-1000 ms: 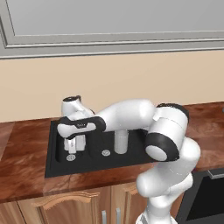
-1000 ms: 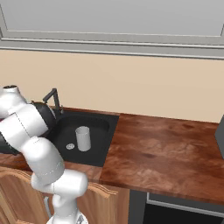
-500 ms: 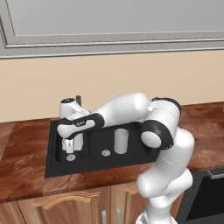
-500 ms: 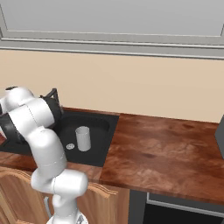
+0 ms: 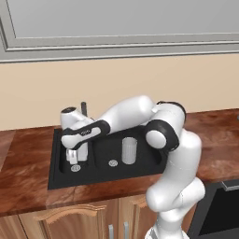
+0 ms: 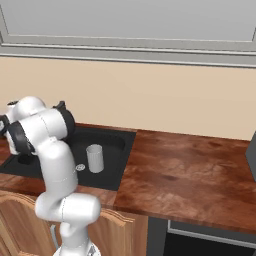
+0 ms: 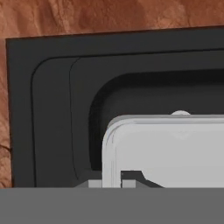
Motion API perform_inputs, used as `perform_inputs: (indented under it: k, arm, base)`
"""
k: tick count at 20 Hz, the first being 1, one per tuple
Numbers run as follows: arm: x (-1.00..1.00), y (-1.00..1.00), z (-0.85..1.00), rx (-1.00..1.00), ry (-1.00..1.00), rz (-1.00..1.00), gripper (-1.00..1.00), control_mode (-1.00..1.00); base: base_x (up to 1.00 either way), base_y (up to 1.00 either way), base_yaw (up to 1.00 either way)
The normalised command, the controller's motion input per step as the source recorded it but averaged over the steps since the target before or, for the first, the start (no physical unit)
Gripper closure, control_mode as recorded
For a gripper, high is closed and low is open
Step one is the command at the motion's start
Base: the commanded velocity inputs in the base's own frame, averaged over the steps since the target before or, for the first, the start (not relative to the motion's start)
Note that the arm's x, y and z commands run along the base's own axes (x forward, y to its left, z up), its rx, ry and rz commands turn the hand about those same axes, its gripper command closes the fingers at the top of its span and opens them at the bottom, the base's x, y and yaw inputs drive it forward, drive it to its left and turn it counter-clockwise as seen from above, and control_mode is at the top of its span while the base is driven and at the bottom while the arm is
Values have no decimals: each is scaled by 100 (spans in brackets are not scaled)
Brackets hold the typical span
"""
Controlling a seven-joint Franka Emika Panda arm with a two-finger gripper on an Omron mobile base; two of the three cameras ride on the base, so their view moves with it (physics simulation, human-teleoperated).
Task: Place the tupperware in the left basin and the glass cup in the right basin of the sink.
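The pale tupperware (image 7: 170, 151) hangs level in my gripper (image 7: 112, 181), which is shut on its rim. Below it lies the narrow left basin (image 7: 85, 131) of the black sink (image 5: 56, 172). From the left base view my gripper (image 5: 73, 156) reaches down into the left basin (image 5: 65, 161), with the tupperware (image 5: 82, 150) just above the silver drain (image 5: 75, 167). The glass cup (image 5: 129, 150) stands upright in the right basin (image 5: 147, 158), beside its drain (image 5: 113, 163). The right base view also shows the glass cup (image 6: 94, 158).
A slim dark faucet (image 5: 84, 108) rises behind the sink. Reddish-brown wooden counter (image 6: 190, 170) stretches to the right, with a dark appliance (image 6: 251, 156) at its far edge. A black appliance front (image 5: 219, 205) lies low on the right.
The hand has shifted a little to the left over the left basin with the tupperware still held, and the elbow has swung back. The glass cup has not moved.
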Motion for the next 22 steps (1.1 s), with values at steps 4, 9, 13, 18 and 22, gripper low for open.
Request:
perform_inputs:
  k: [4,9,13,18,22]
  arm:
    - [10,0,-14,-6,0,0,100,-100]
    - [13,2,-16,-2,0,0,100,-100]
    - [20,3,-15,0,0,0,100,-100]
    - [23,3,-15,0,0,0,100,-100]
    - [25,5,-16,0,0,0,100,-100]
  base:
    - [0,0,0]
    - [0,0,0]
    - [0,0,0]
    - [0,0,0]
    - [0,0,0]
